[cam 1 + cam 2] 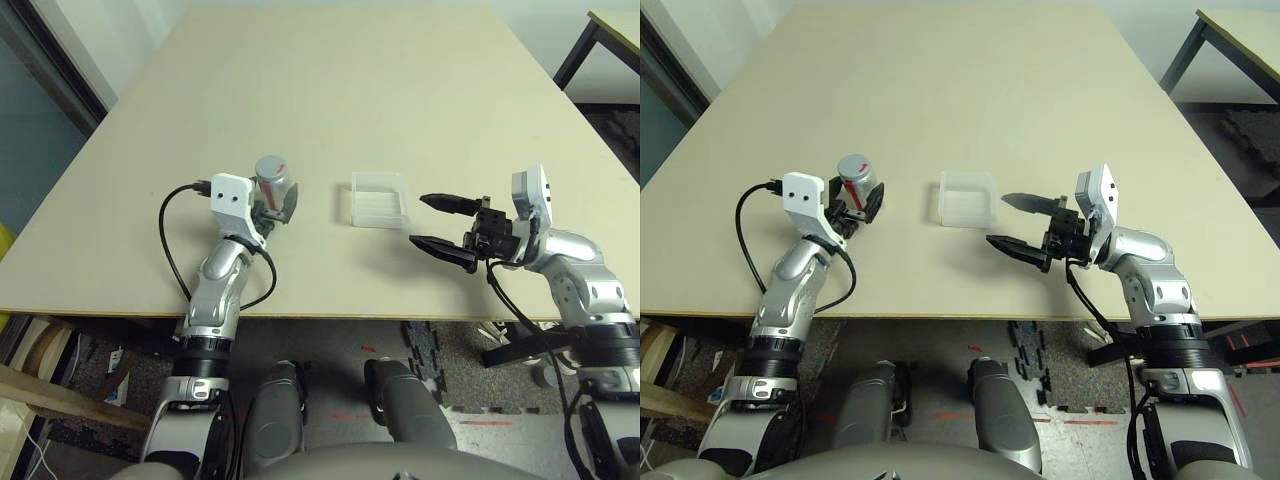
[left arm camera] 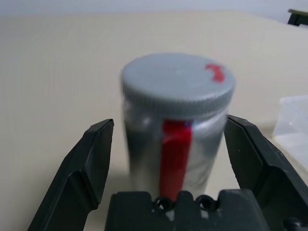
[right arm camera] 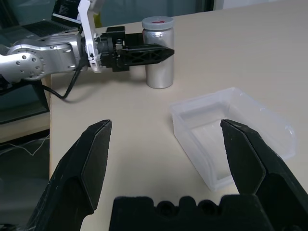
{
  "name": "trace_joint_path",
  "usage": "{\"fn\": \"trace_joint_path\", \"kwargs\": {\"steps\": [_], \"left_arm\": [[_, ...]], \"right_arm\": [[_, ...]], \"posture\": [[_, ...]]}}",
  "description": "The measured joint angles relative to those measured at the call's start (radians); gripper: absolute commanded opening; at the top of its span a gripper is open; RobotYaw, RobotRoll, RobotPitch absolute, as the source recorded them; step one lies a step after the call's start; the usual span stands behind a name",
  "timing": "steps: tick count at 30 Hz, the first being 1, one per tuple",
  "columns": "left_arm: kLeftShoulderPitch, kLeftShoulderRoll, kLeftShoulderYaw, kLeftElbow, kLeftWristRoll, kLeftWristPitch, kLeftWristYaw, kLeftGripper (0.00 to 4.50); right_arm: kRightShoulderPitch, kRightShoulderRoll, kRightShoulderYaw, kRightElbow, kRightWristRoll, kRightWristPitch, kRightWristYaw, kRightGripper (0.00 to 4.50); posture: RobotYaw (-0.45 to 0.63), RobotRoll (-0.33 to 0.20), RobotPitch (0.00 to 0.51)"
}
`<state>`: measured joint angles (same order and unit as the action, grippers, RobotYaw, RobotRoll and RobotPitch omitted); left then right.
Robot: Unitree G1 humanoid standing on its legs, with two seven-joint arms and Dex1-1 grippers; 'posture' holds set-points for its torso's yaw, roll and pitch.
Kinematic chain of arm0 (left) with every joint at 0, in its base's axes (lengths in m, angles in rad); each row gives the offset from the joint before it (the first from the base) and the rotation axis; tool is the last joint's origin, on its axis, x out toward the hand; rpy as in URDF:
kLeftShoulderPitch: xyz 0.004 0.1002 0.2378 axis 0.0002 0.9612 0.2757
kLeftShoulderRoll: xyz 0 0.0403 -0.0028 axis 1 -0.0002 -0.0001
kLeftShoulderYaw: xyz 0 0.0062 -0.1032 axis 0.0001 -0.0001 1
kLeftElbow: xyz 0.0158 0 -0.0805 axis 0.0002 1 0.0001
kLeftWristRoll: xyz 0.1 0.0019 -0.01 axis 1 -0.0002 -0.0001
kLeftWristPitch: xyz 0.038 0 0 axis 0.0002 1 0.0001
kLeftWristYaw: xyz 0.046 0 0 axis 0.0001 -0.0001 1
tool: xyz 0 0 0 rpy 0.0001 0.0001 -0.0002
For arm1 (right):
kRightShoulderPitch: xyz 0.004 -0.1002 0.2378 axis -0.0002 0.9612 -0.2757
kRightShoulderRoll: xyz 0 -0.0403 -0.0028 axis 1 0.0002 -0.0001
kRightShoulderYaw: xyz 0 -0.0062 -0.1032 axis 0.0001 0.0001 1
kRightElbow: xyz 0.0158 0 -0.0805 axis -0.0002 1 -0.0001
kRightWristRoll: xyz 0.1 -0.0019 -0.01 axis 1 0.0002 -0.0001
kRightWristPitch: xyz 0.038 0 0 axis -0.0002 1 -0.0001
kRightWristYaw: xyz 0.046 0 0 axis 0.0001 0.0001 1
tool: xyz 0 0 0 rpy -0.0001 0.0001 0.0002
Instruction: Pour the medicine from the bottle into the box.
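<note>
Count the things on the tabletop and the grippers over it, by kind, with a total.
Bottle, silver with a grey cap: 1
Box, clear plastic: 1
Grippers: 2, the left gripper with the bottle between its open fingers, the right gripper open beside the box
Total: 4

A wide pale table stands before a white wall. Off the table's far right side is a second table with dark legs. Along its left side runs a dark-framed glass panel — and something yellow sits beside the near left corner. Below that corner lies a wooden beam. Under the near edge — grey floor with red strips. An open laptop is past the left side.
</note>
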<state>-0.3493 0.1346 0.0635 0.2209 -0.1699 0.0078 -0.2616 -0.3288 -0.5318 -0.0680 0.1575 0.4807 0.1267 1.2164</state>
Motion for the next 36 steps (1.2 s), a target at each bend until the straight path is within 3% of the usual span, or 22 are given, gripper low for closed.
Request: {"fn": "trace_joint_path", "kwargs": {"steps": [28,31,34,36], "left_arm": [[-0.150,0.008,0.008,0.268,0.016,-0.139,-0.027,4.47],[-0.151,0.008,0.008,0.285,0.016,-0.152,-0.035,3.91],[-0.151,0.009,0.008,0.304,0.016,-0.162,-0.043,2.77],[-0.151,0.014,0.010,0.305,0.015,-0.164,-0.050,2.59]], "right_arm": [[0.000,0.031,0.015,-0.023,-0.001,-0.014,-0.053,4.50],[0.002,0.031,0.015,-0.032,-0.002,-0.009,-0.054,4.50],[0.003,0.030,0.015,-0.035,-0.001,-0.006,-0.056,4.50],[0.003,0.030,0.015,-0.039,-0.001,-0.001,-0.058,4.50]], "posture": [[-0.20,0.000,0.125],[-0.20,0.000,0.127],[-0.20,0.000,0.129],[-0.20,0.000,0.130]]}}
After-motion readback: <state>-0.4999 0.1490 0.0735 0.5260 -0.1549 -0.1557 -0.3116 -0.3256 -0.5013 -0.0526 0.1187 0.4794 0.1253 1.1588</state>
